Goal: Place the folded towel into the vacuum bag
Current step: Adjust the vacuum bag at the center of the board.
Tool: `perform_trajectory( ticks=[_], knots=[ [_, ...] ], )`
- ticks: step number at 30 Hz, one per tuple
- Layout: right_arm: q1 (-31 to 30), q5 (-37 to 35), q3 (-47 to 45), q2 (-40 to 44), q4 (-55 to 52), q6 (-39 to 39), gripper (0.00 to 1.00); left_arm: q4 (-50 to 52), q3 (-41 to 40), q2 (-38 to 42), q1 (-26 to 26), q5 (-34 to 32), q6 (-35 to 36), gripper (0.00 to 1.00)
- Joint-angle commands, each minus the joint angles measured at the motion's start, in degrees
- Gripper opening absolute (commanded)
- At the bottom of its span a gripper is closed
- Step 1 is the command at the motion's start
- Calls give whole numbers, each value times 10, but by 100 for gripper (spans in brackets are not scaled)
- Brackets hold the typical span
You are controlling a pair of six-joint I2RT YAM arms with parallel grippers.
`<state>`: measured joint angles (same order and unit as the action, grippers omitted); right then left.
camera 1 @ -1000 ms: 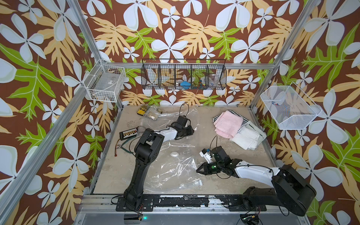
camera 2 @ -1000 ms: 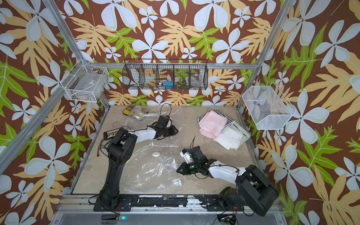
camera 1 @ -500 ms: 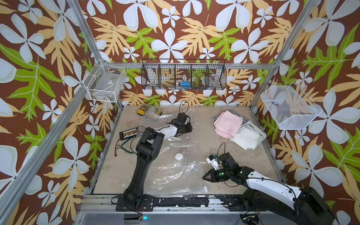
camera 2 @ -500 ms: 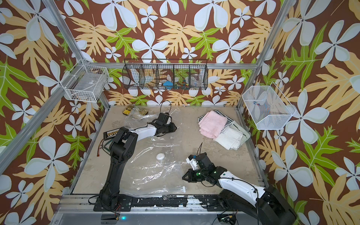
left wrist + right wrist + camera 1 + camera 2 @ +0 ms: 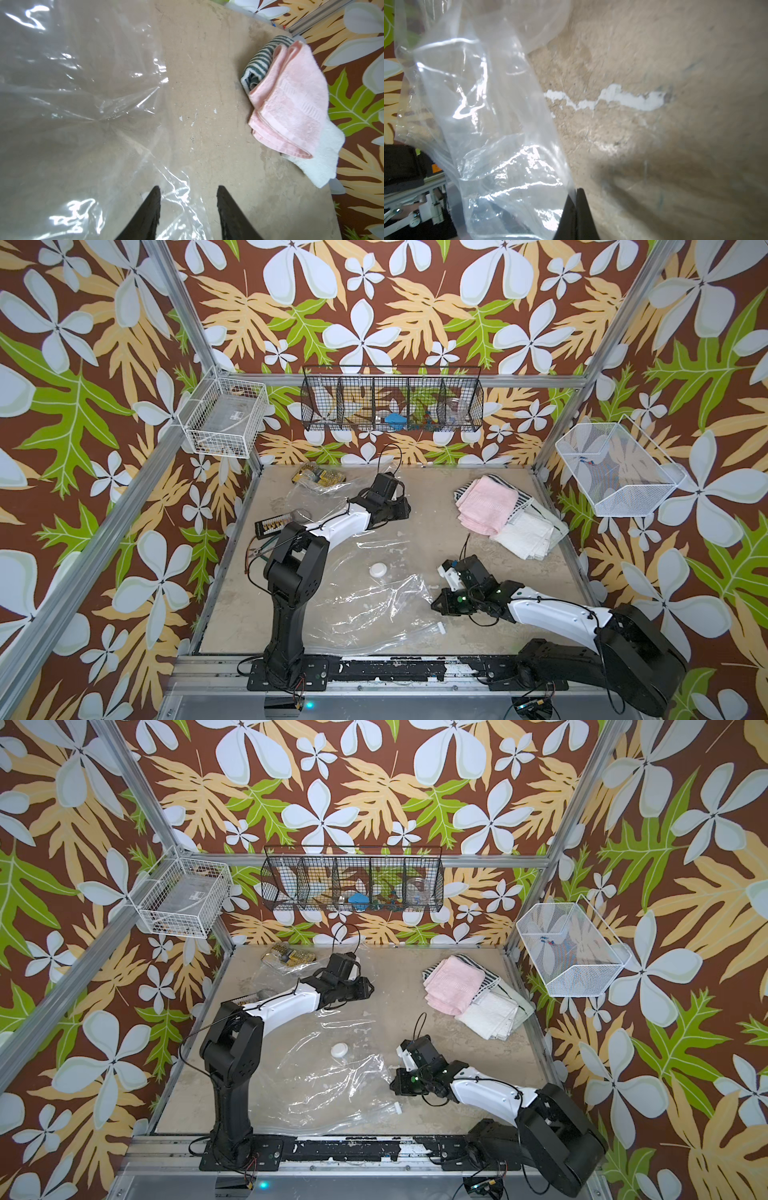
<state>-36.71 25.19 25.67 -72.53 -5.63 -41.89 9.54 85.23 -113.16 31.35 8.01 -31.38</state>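
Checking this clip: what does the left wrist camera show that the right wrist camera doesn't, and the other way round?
Only the left wrist view: the towel pile, with a pink towel on top of a striped towel and a white towel, plus the left gripper with its jaws apart.
Only the right wrist view: the right gripper pinched shut on the vacuum bag at its edge, and a white scrape on the table.
Both: the clear bag and the tan table.

Both top views look steeply down from high at the front over the whole table (image 5: 432, 510). Wrist cameras sit close over it, both catching the vacuum bag (image 5: 83, 83) from opposite sides.
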Motion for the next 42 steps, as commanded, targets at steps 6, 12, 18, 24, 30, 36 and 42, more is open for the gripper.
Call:
perform_trajectory(
  ticks=[6, 12, 18, 24, 30, 36, 42],
  knots=[
    [32, -128, 49, -48, 38, -2, 0, 13, -72, 105, 5, -16, 13, 49],
    [52, -160, 33, -48, 55, -23, 0, 22, -139, 187, 5, -28, 19, 50],
    [45, -135, 13, -60, 101, -72, 0, 34, -182, 244, 4, -40, 25, 51],
    [0, -142, 48, -104, 128, -106, 0, 54, -206, 291, 3, -71, 32, 51],
    [-5, -146, 59, -143, 148, -117, 0, 75, -225, 319, -1, -83, 39, 52],
    [-4, -183, 34, -101, 139, -117, 0, 81, -255, 344, -6, -97, 38, 53],
    [6, -146, 41, -57, 68, -27, 35, 77, -298, 382, -78, -95, 26, 59]
  ],
)
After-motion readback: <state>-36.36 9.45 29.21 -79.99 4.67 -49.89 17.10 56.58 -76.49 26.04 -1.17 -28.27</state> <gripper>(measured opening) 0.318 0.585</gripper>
